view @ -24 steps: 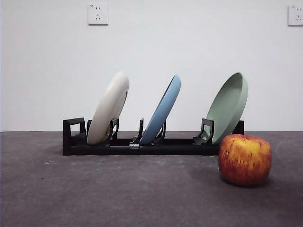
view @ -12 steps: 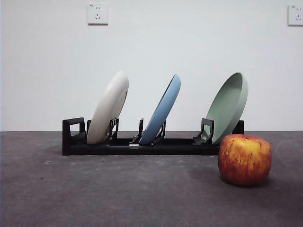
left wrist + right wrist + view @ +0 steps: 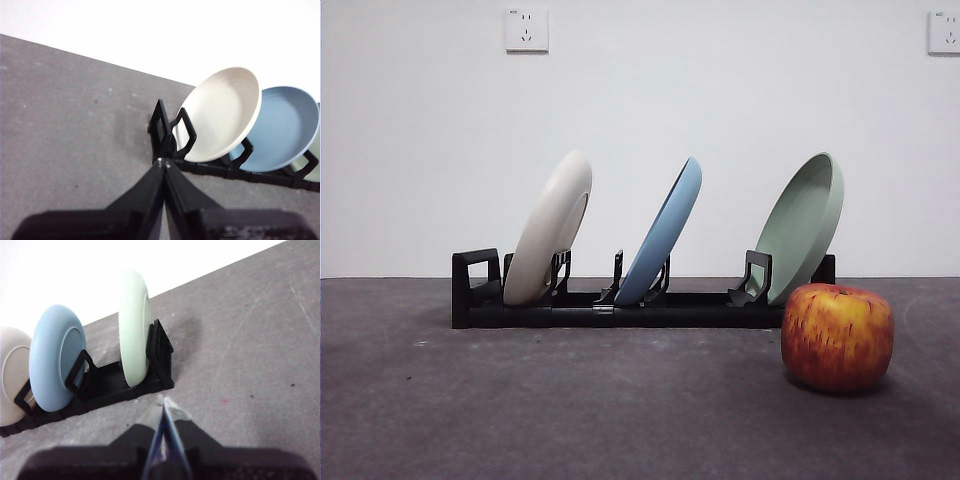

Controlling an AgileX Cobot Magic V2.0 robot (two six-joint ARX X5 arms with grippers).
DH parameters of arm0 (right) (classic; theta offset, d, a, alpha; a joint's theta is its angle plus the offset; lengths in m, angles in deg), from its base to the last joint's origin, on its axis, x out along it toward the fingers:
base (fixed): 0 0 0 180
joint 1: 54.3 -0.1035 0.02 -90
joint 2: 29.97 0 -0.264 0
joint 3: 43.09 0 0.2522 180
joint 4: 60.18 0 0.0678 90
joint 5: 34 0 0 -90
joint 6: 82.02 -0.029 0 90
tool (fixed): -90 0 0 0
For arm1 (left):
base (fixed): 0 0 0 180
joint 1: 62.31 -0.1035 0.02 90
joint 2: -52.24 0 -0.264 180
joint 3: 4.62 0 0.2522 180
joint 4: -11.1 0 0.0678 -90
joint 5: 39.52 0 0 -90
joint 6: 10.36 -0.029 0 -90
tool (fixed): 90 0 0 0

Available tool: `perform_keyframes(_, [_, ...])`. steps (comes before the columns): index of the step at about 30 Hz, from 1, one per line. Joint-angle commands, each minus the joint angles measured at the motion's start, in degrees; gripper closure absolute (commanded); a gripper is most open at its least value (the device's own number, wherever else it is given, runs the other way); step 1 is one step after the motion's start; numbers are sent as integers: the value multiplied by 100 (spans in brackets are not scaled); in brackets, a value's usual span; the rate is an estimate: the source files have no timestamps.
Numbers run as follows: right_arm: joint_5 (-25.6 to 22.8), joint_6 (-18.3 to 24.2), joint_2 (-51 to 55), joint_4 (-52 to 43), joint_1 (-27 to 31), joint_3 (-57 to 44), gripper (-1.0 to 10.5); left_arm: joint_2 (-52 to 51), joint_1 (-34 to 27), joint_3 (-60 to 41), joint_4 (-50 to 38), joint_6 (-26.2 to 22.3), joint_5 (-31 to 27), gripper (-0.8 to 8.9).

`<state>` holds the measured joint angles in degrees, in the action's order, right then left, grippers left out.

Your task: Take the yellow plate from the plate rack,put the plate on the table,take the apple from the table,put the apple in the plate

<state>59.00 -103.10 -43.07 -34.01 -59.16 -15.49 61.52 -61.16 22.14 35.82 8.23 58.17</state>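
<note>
The yellow plate [image 3: 549, 228] is a cream disc leaning in the left slot of the black plate rack [image 3: 620, 308]; the left wrist view shows its hollow face [image 3: 220, 113] and the rack [image 3: 170, 131]. The red and yellow apple [image 3: 837, 336] sits on the grey table [image 3: 570, 410] in front of the rack's right end. My left gripper [image 3: 164, 163] is shut and empty, held off from the rack's looped end. My right gripper [image 3: 163, 403] is shut too, hovering short of the rack's other end [image 3: 162, 355]. Neither gripper appears in the front view.
A blue plate [image 3: 663, 232] stands in the middle slot and a pale green plate [image 3: 803, 226] in the right slot, just behind the apple. Both also show in the right wrist view, blue plate [image 3: 56, 356] and green plate [image 3: 134, 326]. A white wall backs the table.
</note>
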Motion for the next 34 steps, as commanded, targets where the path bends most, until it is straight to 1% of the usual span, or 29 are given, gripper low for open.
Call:
perform_keyframes(1, [13,-17,-586,-31,-7,459,957,590,-13,422,-59,-133,11,820])
perform_keyframes(3, [55,70,-962,-33,-7,763,957,1016,-13,710,-59,-232,46,820])
perform_keyframes(6, [382,282,-1578,-31,-7,1285,957,1784,-13,1239,-57,-238,221,820])
perform_keyframes(8, [691,367,-2024,-7,-7,1655,957,2356,-13,1633,-48,-245,492,819])
perform_keyframes(9, [813,382,-2214,15,-7,1814,957,2603,-13,1801,-46,-258,638,819])
perform_keyframes(12, [1252,415,-2850,120,-7,2328,953,3399,-13,2347,-37,-278,1346,819])
perform_keyframes(13, [1414,463,-3104,190,-7,2524,946,3707,-11,2557,-24,-278,1657,818])
perform_keyframes(16, [1731,664,-3674,372,-7,2962,945,4419,-4,3062,63,-299,2247,816])
perform_keyframes(19, [1967,756,-4118,461,-7,3272,935,5014,46,3508,247,-389,2529,812])
perform_keyframes(21, [2046,754,-4336,463,-7,3421,853,5383,90,3786,389,-413,2791,777])
perform_keyframes(22, [2135,754,-4439,461,-7,3480,769,5569,109,3930,470,-457,2905,710])
perform_keyframes(23, [2199,756,-4524,461,-7,3536,682,5748,136,4079,570,-509,2959,628])
perform_keyframes(25, [2264,754,-4647,461,-9,3609,597,6076,210,4365,719,-531,2962,500])
perform_keyframes(30, [2260,754,-4701,455,-9,3617,599,6765,483,5031,769,-531,2935,491])
perform_keyframes(34, [2258,754,-4701,457,-9,3617,600,7383,748,5753,907,-619,2667,492])
